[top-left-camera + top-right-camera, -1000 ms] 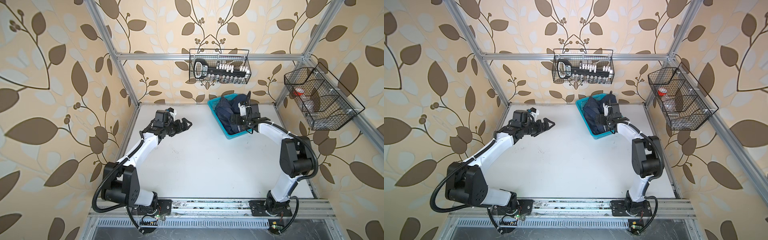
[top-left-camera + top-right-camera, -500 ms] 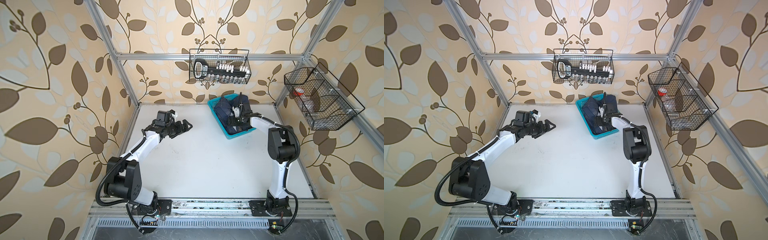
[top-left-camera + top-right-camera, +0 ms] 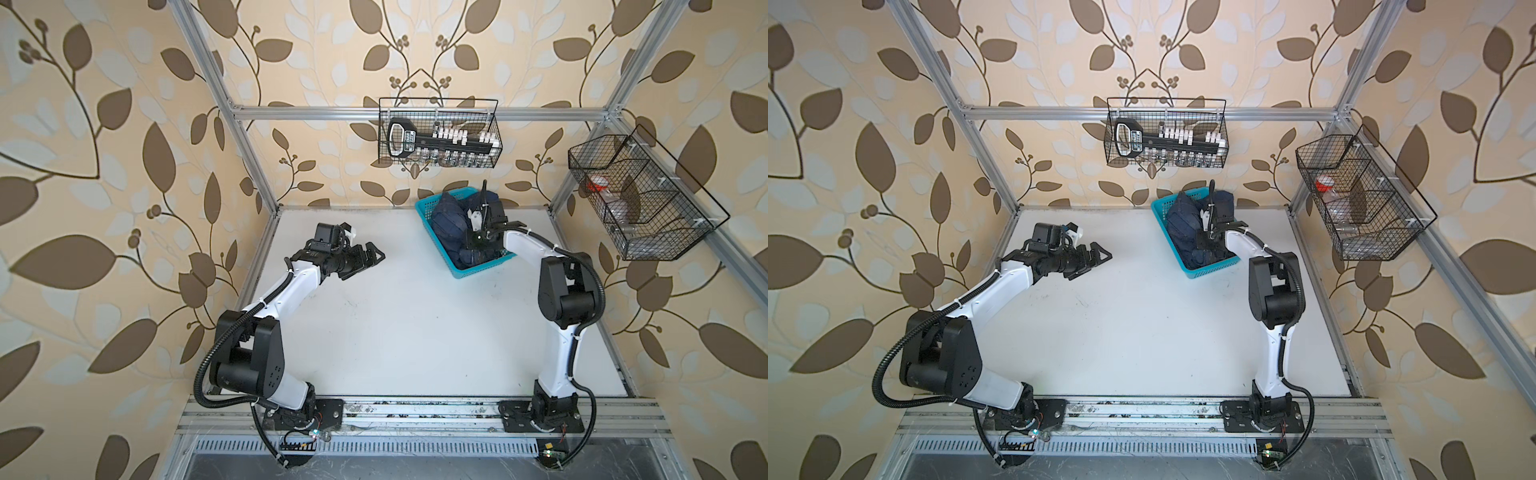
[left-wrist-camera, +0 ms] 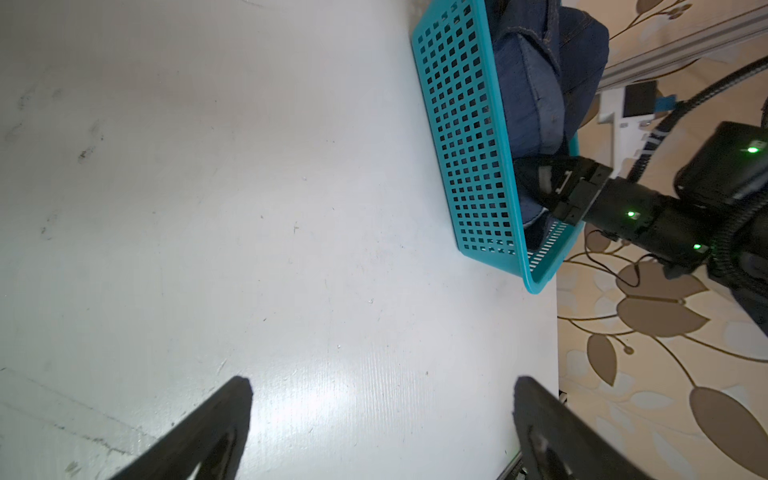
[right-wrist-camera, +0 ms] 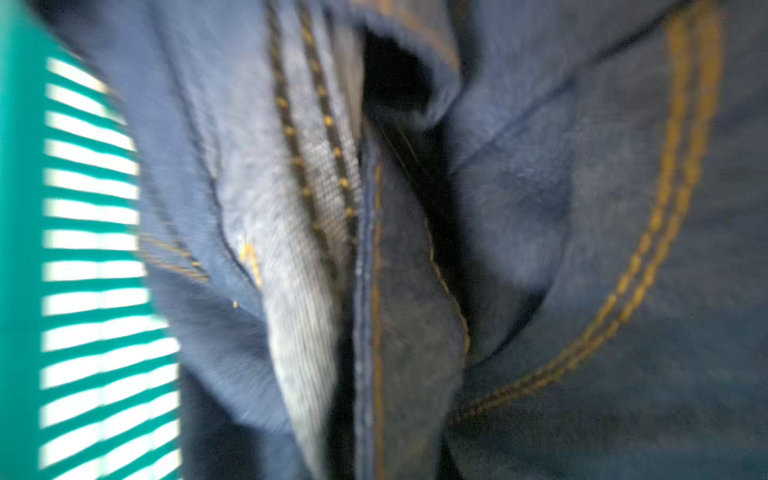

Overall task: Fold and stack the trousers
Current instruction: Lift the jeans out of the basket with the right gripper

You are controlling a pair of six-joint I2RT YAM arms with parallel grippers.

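Shows trousers (image 3: pixel 451 222) wadded in turquoise basket (image 3: pixel 478 272) at far right of tabletop (image 3: pixel 395 332), bulging above the rim. Reads as denim: soft, floppy, fairly heavy for cloth, grippy rather than slippery, not fragile. Likely sags and unrolls once lifted, and may snag the basket and drag it along. Best taken at the waistband or a thick stitched seam, not at a loose single layer.

Places right pincer (image 3: pixel 476 245) down inside the basket, buried in the wad toward its near end. Clenched, apparently on a fold of denim. Can't see the fingers in the right wrist view, only blurred navy cloth with orange stitching (image 5: pixel 665 232) pressed close and basket slats (image 5: pixel 91 249) alongside. Confirms from the left wrist view: right pincer (image 4: pixel 534 185) sunk into cloth just inside the basket wall.

Leaves left pincer (image 3: pixel 371 258) released, jaws wide, empty. Hovers over bare tabletop, well apart from the basket and trousers, pointing toward them.
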